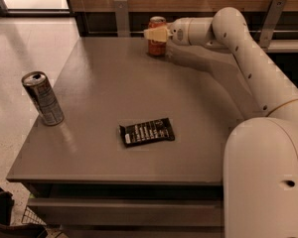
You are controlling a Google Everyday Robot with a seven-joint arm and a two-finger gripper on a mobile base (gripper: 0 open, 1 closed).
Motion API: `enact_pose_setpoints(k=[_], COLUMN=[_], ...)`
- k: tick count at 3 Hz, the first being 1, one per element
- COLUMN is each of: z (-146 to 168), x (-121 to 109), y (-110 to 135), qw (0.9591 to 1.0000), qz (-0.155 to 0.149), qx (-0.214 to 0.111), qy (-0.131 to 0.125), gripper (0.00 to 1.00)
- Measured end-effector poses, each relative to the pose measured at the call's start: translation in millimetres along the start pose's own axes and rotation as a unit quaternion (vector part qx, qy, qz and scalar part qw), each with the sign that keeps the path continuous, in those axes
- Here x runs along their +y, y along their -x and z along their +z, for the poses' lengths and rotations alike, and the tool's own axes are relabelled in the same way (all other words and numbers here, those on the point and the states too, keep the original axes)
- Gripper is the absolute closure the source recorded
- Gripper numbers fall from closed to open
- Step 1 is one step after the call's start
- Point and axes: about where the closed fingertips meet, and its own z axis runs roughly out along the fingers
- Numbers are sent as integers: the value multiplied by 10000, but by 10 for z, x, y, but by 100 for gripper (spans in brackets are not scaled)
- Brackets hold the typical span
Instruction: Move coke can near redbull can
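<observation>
The coke can stands upright at the far edge of the desk, with the tool right at its upper part; I cannot tell if it grips the can. The redbull can stands well apart near the left edge, and a dark wrapper lies flat nearer the front of the desk

Table: coke can (tool there), redbull can, packet

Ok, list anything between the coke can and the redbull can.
Nothing visible. The pincer is at the coke can by the far edge; the dark snack bar lies off the path to the redbull can.
</observation>
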Motion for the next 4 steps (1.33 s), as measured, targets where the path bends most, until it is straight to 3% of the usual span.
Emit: enact_pose_setpoints(k=[1,2,3,4], z=[33,54,-36,-293], x=[18,30,128,278], y=[-11,-18,24,177], qw=[10000,10000,9998,9996], qz=[5,8,-26,-166], qx=[8,13,162,214], qy=[23,39,118,109], gripper=[93,100,100,100])
